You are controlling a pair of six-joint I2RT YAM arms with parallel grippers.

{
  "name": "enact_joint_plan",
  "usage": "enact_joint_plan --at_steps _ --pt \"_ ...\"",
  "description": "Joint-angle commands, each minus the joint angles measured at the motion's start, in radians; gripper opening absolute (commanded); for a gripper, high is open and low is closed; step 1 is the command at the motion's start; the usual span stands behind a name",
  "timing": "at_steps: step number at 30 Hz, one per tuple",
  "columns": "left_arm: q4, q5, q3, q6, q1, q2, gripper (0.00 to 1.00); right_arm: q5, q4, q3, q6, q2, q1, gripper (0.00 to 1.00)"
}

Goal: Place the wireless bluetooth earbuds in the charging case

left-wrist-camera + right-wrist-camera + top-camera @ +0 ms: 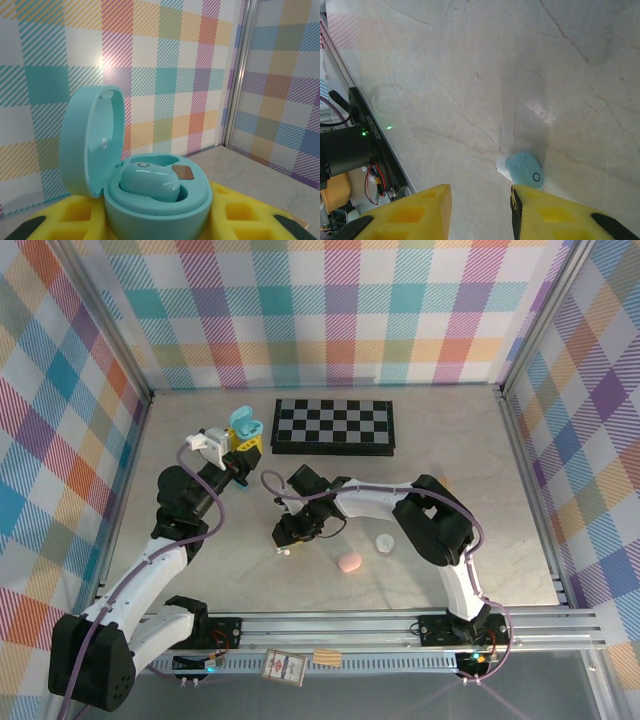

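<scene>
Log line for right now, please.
left gripper: shut on open case, seated earbud inside | right gripper: open over loose earbud on table, not gripped

1. pastel plaid walls close in three sides, in teal, orange, yellow and purple.
2. pale marbled table top, thin dark veins.
3. silver metal posts at the corners, and a slotted rail along the near edge.
4. a soft glare on the stone.

glossy plastic case, matt stone-look table
</scene>
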Motion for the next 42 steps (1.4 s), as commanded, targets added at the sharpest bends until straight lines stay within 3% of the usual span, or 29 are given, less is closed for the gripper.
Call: enact_joint_plan --at_steps 1,10,18,28,42 --pt "0.018 0.003 0.029 -0.014 0.012 0.000 0.26 -0.032 -0.033 0.046 0.015 0.037 0.006 0.37" --pt "0.022 -0.006 0.027 -0.009 0.011 0.000 0.26 -0.024 -0.068 0.074 0.033 0.069 0.006 0.37" --pt "0.016 -0.012 0.024 -0.008 0.013 -0.005 0.26 0.130 -0.080 0.053 0.029 0.007 0.006 0.36" --pt "0.008 -0.031 0.014 -0.004 0.013 -0.020 0.26 0.202 -0.134 0.052 0.001 -0.035 0.015 0.39" --pt "-0.005 -0.052 0.011 -0.005 0.017 -0.033 0.26 0.220 -0.243 0.176 -0.067 0.069 0.062 0.45"
